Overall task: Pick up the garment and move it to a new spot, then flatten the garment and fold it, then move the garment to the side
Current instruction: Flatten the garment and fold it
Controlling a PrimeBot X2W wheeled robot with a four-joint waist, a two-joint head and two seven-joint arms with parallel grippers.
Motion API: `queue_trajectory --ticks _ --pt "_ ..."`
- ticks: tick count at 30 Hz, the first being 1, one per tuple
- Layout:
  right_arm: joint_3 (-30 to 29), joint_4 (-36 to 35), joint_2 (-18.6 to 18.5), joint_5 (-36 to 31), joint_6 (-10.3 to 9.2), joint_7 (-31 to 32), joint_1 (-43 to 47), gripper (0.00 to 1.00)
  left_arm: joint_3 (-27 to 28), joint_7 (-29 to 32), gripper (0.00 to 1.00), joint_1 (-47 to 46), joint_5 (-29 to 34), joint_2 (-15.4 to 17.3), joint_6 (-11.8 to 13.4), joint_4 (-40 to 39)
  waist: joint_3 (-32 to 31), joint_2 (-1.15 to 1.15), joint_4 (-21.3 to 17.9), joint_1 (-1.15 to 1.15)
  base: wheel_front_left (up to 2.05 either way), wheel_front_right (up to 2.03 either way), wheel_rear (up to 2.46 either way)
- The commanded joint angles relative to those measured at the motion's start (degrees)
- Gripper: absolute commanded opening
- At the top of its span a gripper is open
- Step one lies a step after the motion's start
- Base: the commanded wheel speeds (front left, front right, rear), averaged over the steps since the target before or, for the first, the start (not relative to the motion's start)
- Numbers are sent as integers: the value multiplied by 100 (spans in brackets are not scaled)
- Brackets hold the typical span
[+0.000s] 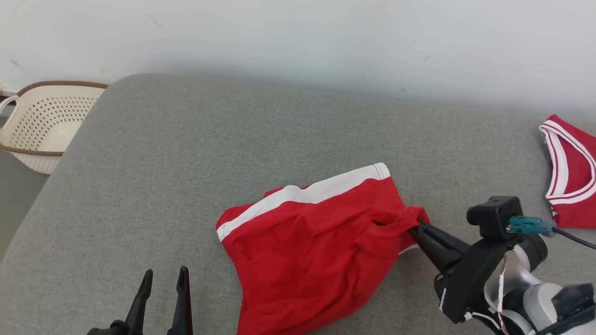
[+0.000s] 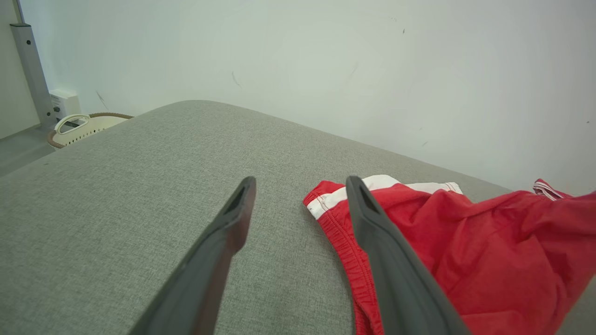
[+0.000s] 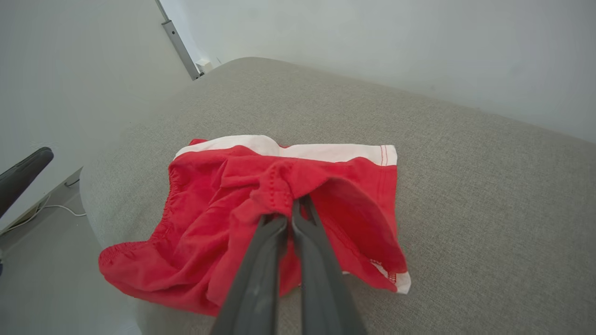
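Note:
The garment (image 1: 312, 242) is a pair of red shorts with a white band, lying crumpled on the grey cushion (image 1: 186, 153), its lower part hanging over the near edge. My right gripper (image 1: 416, 225) is shut on a bunched fold at the garment's right edge; in the right wrist view the fingers (image 3: 288, 218) pinch the red cloth (image 3: 223, 218). My left gripper (image 1: 165, 284) stands open at the lower left, apart from the garment. In the left wrist view its fingertips (image 2: 242, 195) hover over bare cushion, with the garment (image 2: 465, 242) just to the right.
A cream perforated basket (image 1: 42, 123) stands past the cushion's left edge. Another red garment with white trim (image 1: 570, 172) lies at the far right of the cushion. A pale wall runs behind. The cushion's left and back parts are bare.

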Motion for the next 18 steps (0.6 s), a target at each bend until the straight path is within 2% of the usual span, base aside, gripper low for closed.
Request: queue_trajectory --ticks 1,3,7,8,18 --pt "-7 102 22 -61 -5 37 -31 0 -17 -22 100 -36 -41 4 -22 0 32 0 42 0 0 0 0" --pt "-7 311 171 35 -5 -19 -134 0 -34 -22 100 -61 -49 3 -21 6 58 0 72 0 0 0 0" --pt "66 794 224 -31 -5 -159 -459 0 -59 -22 100 -93 -65 3 -30 13 121 0 134 0 0 0 0" --pt "179 1181 311 -52 -5 -305 -715 0 -84 -22 100 -135 -80 3 -28 27 170 0 183 0 0 0 0" --pt "788 3395 843 124 -5 -1124 -2208 0 -265 -22 100 -340 -143 3 -12 58 408 0 441 0 0 0 0"
